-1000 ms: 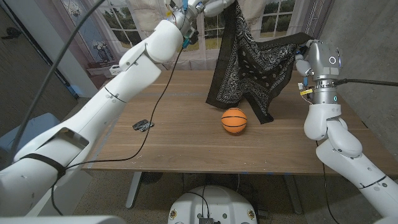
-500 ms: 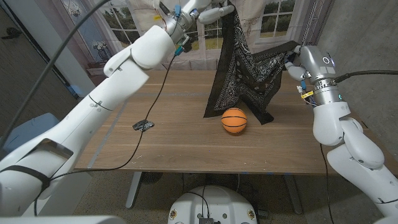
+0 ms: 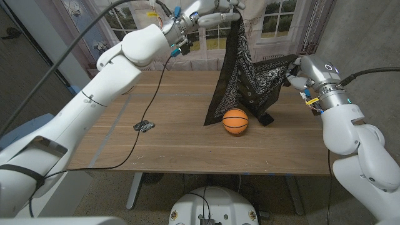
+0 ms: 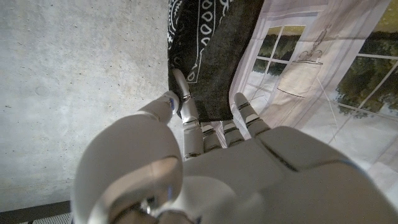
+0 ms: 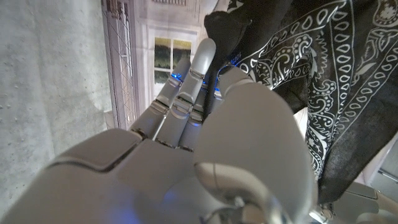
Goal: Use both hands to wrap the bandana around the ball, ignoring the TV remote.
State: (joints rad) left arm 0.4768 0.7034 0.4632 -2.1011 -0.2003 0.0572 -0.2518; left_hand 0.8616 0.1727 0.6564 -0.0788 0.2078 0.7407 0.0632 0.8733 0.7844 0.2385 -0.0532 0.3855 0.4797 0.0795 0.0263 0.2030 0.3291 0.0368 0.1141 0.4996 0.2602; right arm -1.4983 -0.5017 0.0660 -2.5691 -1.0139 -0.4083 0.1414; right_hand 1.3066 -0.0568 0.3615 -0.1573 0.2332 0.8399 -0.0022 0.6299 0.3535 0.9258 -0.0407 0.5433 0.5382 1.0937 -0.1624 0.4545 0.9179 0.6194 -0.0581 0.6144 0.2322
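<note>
The black paisley bandana hangs stretched in the air above the table's far side. My left hand holds its top corner high at the back, the same corner pinched in the left wrist view. My right hand grips the opposite corner lower, at the right, with cloth bunched over its fingers. The orange ball sits on the wooden table just in front of the cloth's hanging lower edge. The black TV remote lies at the left of the table.
A thin black cable trails from my left arm across the table's left half and off the front edge. Windows and pale curtains stand behind the table, a concrete wall at the right.
Both hands have carried the bandana toward me and slightly down. My right hand moved in toward the ball; the cloth's lower edge now hangs just behind it. Ball and remote stayed put.
</note>
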